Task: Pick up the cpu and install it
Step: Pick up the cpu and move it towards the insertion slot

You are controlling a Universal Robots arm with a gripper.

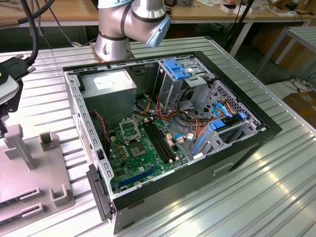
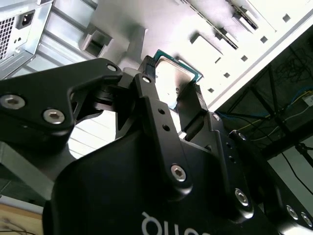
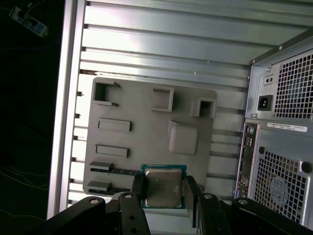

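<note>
Claw (image 3: pixel 165 192) is clamped on the cpu (image 3: pixel 164 180), one black finger (image 3: pixel 138 185) on each of two opposite edges. The chip's silvery-grey metal top faces the camera in the first wrist view, with its green border showing round the lid. In the second wrist view the cpu (image 2: pixel 172 73) sits pinched at the tips of the claw (image 2: pixel 168 83), its lid catching glare.

The cpu is over the near edge of the grey holder tray (image 3: pixel 142 117), which has raised pockets and slots and lies on the slatted metal desk (image 3: pixel 171 44). The chip hangs well clear of the tray.

The computer case (image 3: pixel 283 147) is just beside the tray, rear panel with vent grilles toward it.

In the exterior view the case (image 1: pixel 237 158) lies open on the desk (image 1: pixel 266 197), with the tray (image 1: pixel 34 168) toward the exterior view's left. Inside are the green motherboard (image 1: pixel 143 160), the metal-framed socket (image 1: pixel 129 131) and the long black memory slots (image 1: pixel 160 140). The arm (image 1: pixel 128 24) stands behind the case.
</note>
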